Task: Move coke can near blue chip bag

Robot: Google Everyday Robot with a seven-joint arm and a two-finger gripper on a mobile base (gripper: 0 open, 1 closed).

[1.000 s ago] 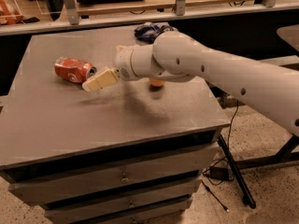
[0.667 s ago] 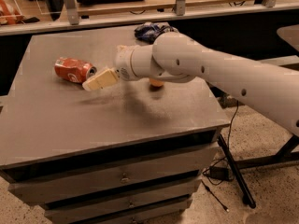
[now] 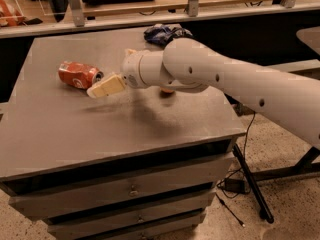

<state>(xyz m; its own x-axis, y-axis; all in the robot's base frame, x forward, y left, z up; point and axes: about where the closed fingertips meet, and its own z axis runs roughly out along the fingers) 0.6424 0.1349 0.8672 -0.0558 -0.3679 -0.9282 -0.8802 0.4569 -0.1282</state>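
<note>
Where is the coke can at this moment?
In the camera view the coke can lies on its side, left on the table, beside the gripper; the blue chip bag sits at the far edge.

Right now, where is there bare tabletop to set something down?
Free: front half of the table, and the back corner behind the coke can. Crowded: hand beside the can, orange ball under the arm, blue chip bag behind.

The claw [image 3: 107,85] hangs over the table [image 3: 75,134], near the middle. The coke can [image 3: 79,74] lies on its side just left of the claw. The chip bag [image 3: 165,34] sits behind the claw and to the right, at the table's back edge. A ball [image 3: 167,91] peeks out right of the claw, under the arm [image 3: 240,84].
</note>
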